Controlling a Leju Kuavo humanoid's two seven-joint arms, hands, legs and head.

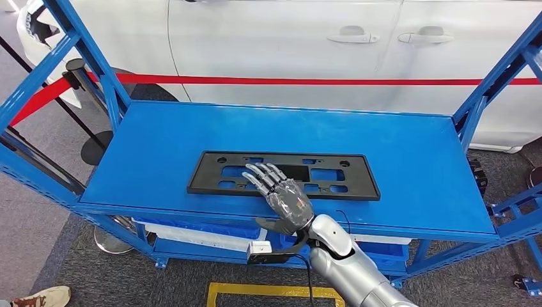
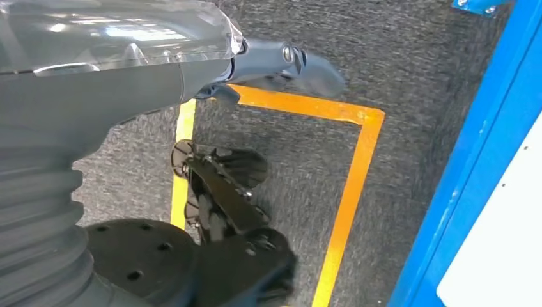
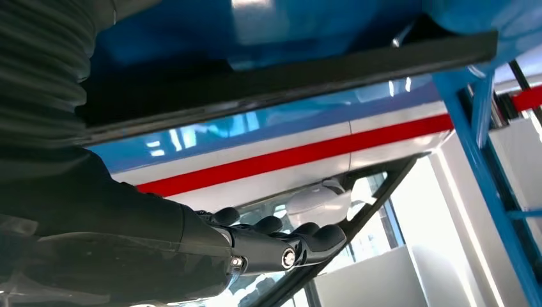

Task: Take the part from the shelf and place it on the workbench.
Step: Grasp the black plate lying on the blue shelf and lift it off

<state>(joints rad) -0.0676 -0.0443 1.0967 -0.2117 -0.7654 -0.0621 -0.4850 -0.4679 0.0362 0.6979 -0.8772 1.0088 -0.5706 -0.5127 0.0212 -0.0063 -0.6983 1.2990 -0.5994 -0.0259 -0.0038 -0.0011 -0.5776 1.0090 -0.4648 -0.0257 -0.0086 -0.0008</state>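
Observation:
A flat black rectangular part (image 1: 332, 174) with several cut-outs lies near the front of the blue shelf top (image 1: 409, 160). My right hand (image 1: 284, 195) reaches over the shelf's front edge, fingers stretched out flat above the part's near rim and thumb out to the side by the shelf edge. In the right wrist view the part (image 3: 287, 73) is a dark strip with a gap between it and the extended fingers (image 3: 300, 243), which hold nothing. My left hand (image 2: 128, 64) hangs over the floor with its thumb (image 2: 313, 70) stretched out and nothing in it.
Blue slanted uprights (image 1: 96, 64) (image 1: 498, 77) flank the shelf. Behind it stands a white car (image 1: 287, 45) with a red barrier belt (image 1: 319, 81) in front. A lower shelf holds pale bins (image 1: 192, 233). A yellow floor marking (image 1: 275, 293) and a person's shoe (image 1: 41, 298) lie below.

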